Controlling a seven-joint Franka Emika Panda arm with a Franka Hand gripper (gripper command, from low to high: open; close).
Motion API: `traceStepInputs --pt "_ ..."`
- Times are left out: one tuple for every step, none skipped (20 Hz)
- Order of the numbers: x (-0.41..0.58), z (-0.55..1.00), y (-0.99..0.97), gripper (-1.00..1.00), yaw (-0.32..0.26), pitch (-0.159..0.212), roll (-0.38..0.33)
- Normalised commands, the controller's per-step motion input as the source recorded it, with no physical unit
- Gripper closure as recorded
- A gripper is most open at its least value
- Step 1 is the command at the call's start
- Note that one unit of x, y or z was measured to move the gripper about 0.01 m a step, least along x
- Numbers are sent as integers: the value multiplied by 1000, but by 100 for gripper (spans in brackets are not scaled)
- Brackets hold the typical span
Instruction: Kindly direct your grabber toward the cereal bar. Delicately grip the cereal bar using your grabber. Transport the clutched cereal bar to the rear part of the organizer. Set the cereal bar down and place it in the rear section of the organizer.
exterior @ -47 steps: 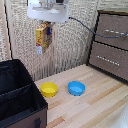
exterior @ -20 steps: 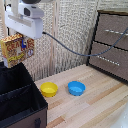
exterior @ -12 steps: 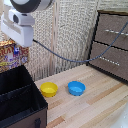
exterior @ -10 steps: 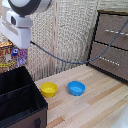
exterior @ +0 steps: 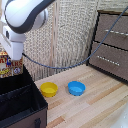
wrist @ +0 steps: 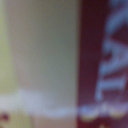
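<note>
The cereal bar [exterior: 7, 66], a yellow-orange box with red and brown print, hangs upright at the exterior view's left edge, over the far part of the black organizer [exterior: 22, 107]. My grabber [exterior: 15, 60] comes down from the white arm and is shut on the box's upper part; its fingertips are hard to make out. The box's lower edge appears below the organizer's far rim, and whether they touch cannot be told. The wrist view is filled by a blurred close-up of the cereal bar [wrist: 100, 60], dark red with pale lettering.
A yellow bowl [exterior: 49, 89] and a blue bowl [exterior: 76, 88] sit on the wooden table to the exterior view's right of the organizer. A brown dresser [exterior: 112, 42] stands at the right. A black cable [exterior: 65, 64] sags behind the bowls.
The arm has carried the cereal bar from above the table toward the exterior view's left, over the organizer. In the last half second it has moved lower.
</note>
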Motion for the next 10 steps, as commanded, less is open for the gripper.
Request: traceStepInputs --pt "0 -71 314 -100 -78 77 0" --pt "0 -3 271 -100 -63 70 0" --pt "0 0 217 -100 -15 65 0" --pt "0 0 111 -100 -3 44 0" --pt "0 54 29 -100 -19 19 0" --pt "80 80 0 -100 -16 33 0" --pt "146 86 0 -100 -34 35 0" --pt "100 109 -34 -100 -21 3 11" --pt "209 126 0 -100 -40 24 0" --pt "183 171 -106 -100 -30 13 34"
